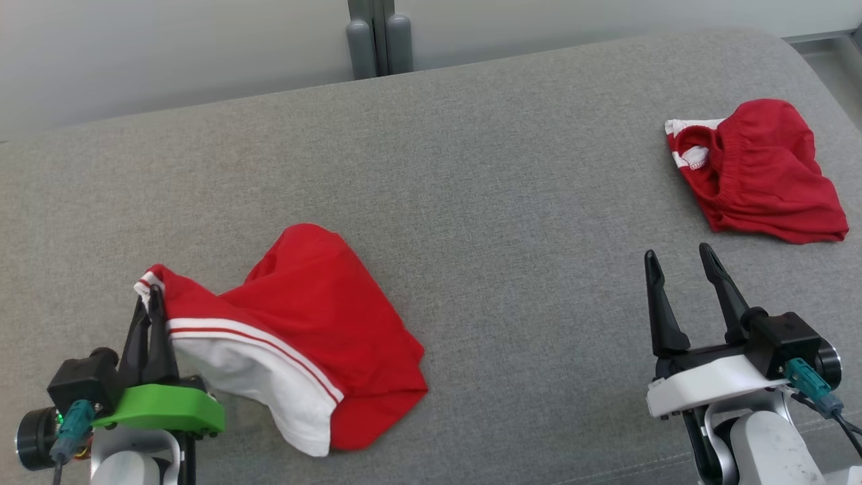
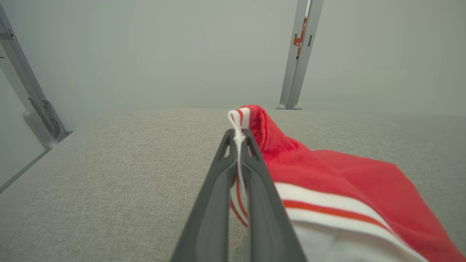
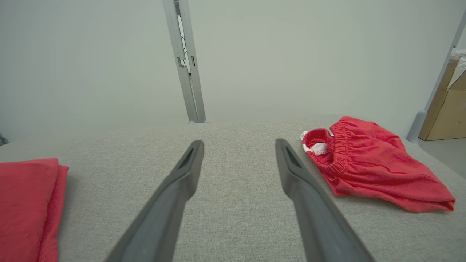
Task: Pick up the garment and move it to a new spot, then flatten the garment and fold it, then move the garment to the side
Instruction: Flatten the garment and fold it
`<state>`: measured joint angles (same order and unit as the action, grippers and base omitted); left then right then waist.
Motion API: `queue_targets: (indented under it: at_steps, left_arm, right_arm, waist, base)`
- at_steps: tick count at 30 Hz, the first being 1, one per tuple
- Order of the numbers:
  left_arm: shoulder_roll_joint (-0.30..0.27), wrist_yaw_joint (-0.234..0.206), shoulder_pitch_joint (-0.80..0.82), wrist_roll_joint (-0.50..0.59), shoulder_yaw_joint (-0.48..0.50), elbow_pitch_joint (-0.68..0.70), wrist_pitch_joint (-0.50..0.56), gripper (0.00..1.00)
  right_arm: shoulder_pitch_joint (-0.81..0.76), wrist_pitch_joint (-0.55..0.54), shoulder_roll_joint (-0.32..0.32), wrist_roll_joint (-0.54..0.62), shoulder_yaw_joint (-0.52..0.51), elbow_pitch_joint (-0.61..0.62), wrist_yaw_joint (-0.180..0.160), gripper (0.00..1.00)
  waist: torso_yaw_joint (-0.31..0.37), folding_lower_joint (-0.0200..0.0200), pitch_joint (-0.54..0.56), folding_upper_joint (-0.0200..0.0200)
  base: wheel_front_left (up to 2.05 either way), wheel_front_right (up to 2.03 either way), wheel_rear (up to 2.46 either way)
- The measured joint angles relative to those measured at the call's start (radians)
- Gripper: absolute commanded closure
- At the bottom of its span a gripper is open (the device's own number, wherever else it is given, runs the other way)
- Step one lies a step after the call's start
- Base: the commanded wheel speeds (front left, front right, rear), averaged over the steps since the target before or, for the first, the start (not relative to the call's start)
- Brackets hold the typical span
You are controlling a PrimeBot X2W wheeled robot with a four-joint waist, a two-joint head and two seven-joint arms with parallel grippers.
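Stretching rightward, the garment (image 1: 303, 316) is clamped by left end effector (image 1: 154, 294); right end effector (image 1: 677, 254) gapes.

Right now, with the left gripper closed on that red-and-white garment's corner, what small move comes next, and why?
Probably open the left gripper to release the corner: it is shut on the striped corner of the red-and-white cloth garment, whose bulk lies crumpled on the grey fabric surface. The open right gripper holds nothing.
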<state>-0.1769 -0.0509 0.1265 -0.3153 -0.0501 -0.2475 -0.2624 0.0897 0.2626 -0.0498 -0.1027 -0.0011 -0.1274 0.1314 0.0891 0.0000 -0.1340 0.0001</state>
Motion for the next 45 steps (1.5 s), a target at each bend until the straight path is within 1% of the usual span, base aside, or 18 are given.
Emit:
queue_targets:
  at_steps: [5,6,7,8,9,14,21,27,34,38,42,45]
  left_arm:
    - [0.015,0.022,0.022,0.001,0.08,-0.071,0.0,1.0]
    - [0.017,0.027,0.027,0.005,0.085,-0.084,0.0,0.91]
    - [0.02,0.035,0.032,0.01,0.091,-0.099,0.0,0.69]
    - [0.024,0.041,0.036,0.012,0.098,-0.115,0.0,0.26]
    - [0.026,0.044,0.039,0.016,0.103,-0.128,0.0,0.0]
    - [0.037,0.061,0.052,0.028,0.153,-0.139,0.0,0.0]
    - [0.063,0.097,0.034,0.06,0.201,-0.062,0.0,0.0]
    - [0.099,0.123,-0.032,0.078,0.183,-0.002,0.0,0.0]
    - [0.122,0.133,-0.097,0.083,0.13,0.028,0.0,0.0]
    - [0.125,0.134,-0.11,0.081,0.093,0.044,0.0,0.0]
    - [0.126,0.13,-0.112,0.079,0.06,0.061,0.0,0.0]
    - [0.126,0.126,-0.113,0.069,0.032,0.075,0.0,0.0]
  right_arm:
    - [0.004,0.0,0.0,0.001,0.006,-0.001,0.0,0.0]
    - [0.005,0.0,0.0,0.001,0.007,-0.002,0.0,0.0]
    - [0.007,0.0,0.0,0.001,0.007,-0.002,0.0,0.0]
    - [0.007,0.0,0.0,0.001,0.008,-0.002,0.0,0.0]
    - [0.007,0.0,0.0,0.001,0.009,-0.003,0.0,0.0]
    - [0.007,0.0,0.0,0.001,0.012,-0.007,0.0,0.0]
    - [0.001,0.0,0.0,-0.002,0.03,-0.018,0.0,0.0]
    - [-0.003,0.0,0.0,-0.006,0.041,-0.026,0.0,0.0]
    - [-0.02,0.0,0.0,-0.008,0.075,-0.05,0.0,0.0]
    - [-0.025,0.0,-0.001,-0.008,0.143,-0.091,0.0,0.0]
    - [-0.017,0.0,0.0,-0.024,0.299,-0.193,0.0,0.0]
    - [0.041,-0.002,0.002,-0.035,0.387,-0.29,0.0,0.0]
  waist:
    - [0.009,0.0,-0.01,-0.0001]
    - [0.01,0.0,-0.011,0.0]
    - [0.012,0.0,-0.012,0.0]
    - [0.013,0.0,-0.012,0.0]
    - [0.014,0.0,-0.011,0.0]
    - [0.014,0.0,-0.005,0.0]
    - [-0.003,0.0001,0.014,0.0]
    - [-0.024,0.0,0.033,0.0]
    - [-0.05,0.0,0.051,0.0]
    - [-0.076,0.0,0.06,-0.0001]
    - [-0.112,0.0,0.065,0.0]
    - [-0.144,0.0,0.064,0.0]
  base:
    - [0.0,0.0,0.0]
    - [0.0,0.0,0.0]
    - [0.0,0.0,0.0]
    - [0.0,0.0,0.0]
    - [0.0,0.0,0.0]
    - [0.0,0.0,0.0]
    - [0.0,0.0,0.0]
    - [0.0,0.0,0.0]
    - [0.0,0.0,0.0]
    - [0.0,0.0,0.0]
    - [0.0,0.0,0.0]
    - [0.0,0.0,0.0]
